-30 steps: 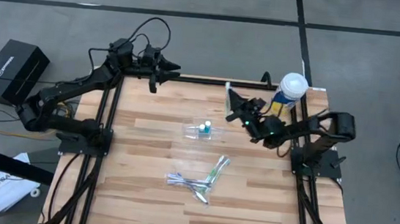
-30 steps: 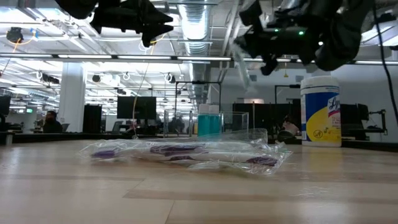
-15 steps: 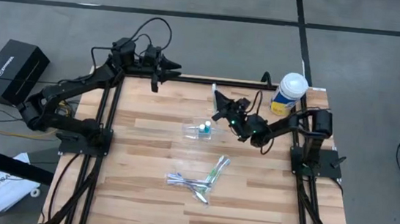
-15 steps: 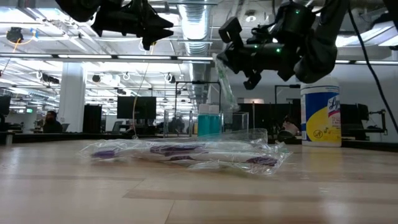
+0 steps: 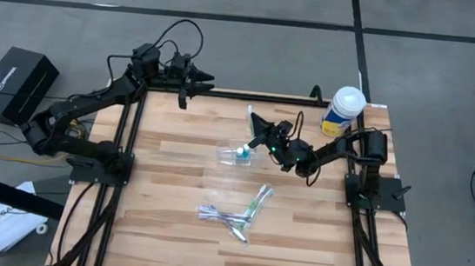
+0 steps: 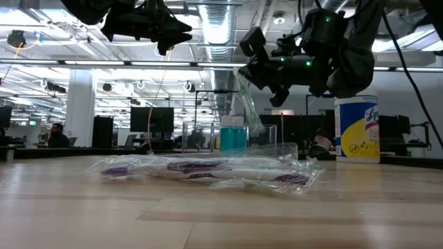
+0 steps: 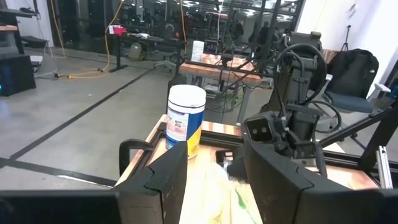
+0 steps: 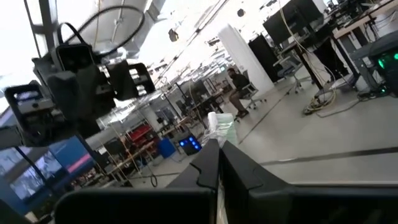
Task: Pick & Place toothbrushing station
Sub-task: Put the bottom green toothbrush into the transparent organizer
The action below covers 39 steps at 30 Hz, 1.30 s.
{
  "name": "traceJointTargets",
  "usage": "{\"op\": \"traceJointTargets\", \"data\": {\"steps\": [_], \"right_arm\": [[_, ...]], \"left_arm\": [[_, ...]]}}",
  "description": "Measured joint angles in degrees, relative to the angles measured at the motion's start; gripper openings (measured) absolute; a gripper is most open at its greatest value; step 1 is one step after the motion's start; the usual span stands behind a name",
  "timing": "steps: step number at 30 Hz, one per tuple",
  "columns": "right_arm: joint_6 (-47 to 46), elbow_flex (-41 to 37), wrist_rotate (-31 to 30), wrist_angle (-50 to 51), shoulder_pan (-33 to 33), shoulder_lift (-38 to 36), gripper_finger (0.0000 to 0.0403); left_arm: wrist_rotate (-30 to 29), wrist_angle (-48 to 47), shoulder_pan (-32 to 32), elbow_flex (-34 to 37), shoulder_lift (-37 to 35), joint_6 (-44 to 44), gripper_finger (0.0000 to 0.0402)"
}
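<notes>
My right gripper (image 5: 256, 126) is above the table's far middle, just right of the clear plastic cup (image 5: 238, 153), and is shut on a wrapped green toothbrush (image 5: 251, 114). The cup holds blue tubes with white caps (image 5: 242, 153); it also shows in the low view (image 6: 239, 136). Several more wrapped toothbrushes (image 5: 231, 216) lie flat on the table nearer the front. My left gripper (image 5: 197, 81) hangs open and empty over the far left edge. My right gripper pinches the wrapped toothbrush (image 8: 220, 127) between its two shut fingers, which reach in from the table's right. The toothbrush sticks out past the fingertips, lifted clear of the table, and in the low view its free end (image 6: 247, 100) slants downward.
A white-lidded yellow-and-blue canister (image 5: 342, 109) stands at the table's far right corner, behind my right arm; it also shows in the left wrist view (image 7: 185, 119). A black box (image 5: 17, 81) sits off the table to the left. The wooden table (image 5: 175, 240) shows bare toward the near edge.
My right gripper has gone toward the table's left edge, from beside the canister to just right of the cup, carrying the wrapped toothbrush clear of the table and staying shut on it.
</notes>
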<state>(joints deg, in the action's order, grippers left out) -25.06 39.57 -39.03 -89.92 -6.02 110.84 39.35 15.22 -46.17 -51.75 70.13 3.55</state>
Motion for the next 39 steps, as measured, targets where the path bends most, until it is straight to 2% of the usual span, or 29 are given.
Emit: {"op": "traceJointTargets", "data": {"steps": [20, 34, 39], "right_arm": [[3.02, -0.08, -0.03, -0.03, 0.75, 0.99, 0.0], [1.21, -4.8, -6.98, -0.03, 4.68, 1.01, 0.0], [1.22, -4.93, -7.27, -0.03, 4.74, 1.01, 0.0]], "left_arm": [[-0.02, 0.0, 0.0, 0.0, 0.11, -1.64, 0.0154], [1.05, 0.0, 0.0, 0.0, 0.11, -1.64, 0.0154], [1.05, 0.0, 0.01, 0.0, 0.11, -1.64, 0.0154]]}}
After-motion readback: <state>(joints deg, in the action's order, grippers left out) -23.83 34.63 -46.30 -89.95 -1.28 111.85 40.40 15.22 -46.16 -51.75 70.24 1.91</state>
